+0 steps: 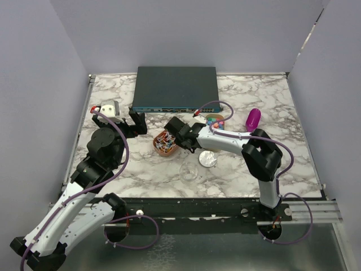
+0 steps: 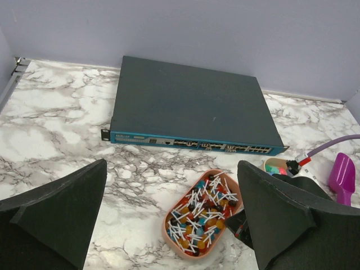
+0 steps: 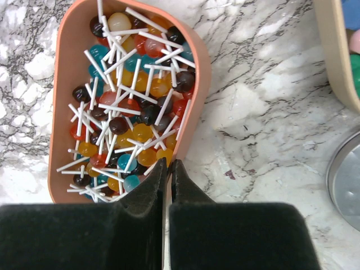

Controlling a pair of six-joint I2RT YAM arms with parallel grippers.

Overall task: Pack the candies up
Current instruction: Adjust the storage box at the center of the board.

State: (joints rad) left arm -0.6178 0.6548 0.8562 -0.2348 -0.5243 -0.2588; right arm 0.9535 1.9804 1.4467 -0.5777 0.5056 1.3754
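Note:
The candies (image 1: 215, 120), small pastel sweets, lie in a beige bowl (image 2: 275, 166) right of a salmon tray (image 1: 158, 148); the bowl's edge and a few candies (image 3: 354, 42) show at the right wrist view's top right. The tray (image 3: 67, 84) is full of lollipops (image 3: 129, 95). My right gripper (image 3: 169, 164) is shut on the tray's near right rim, one finger inside the wall and one outside; from above it (image 1: 172, 135) sits at the tray's right side. My left gripper (image 2: 171, 169) hangs open above the table, left of the tray (image 2: 166, 222), holding nothing.
A dark network switch (image 1: 174, 87) lies at the back. A purple scoop (image 1: 253, 118) rests at the right. A round metal lid (image 1: 208, 159) and a clear cup (image 1: 190, 170) sit just in front of the tray.

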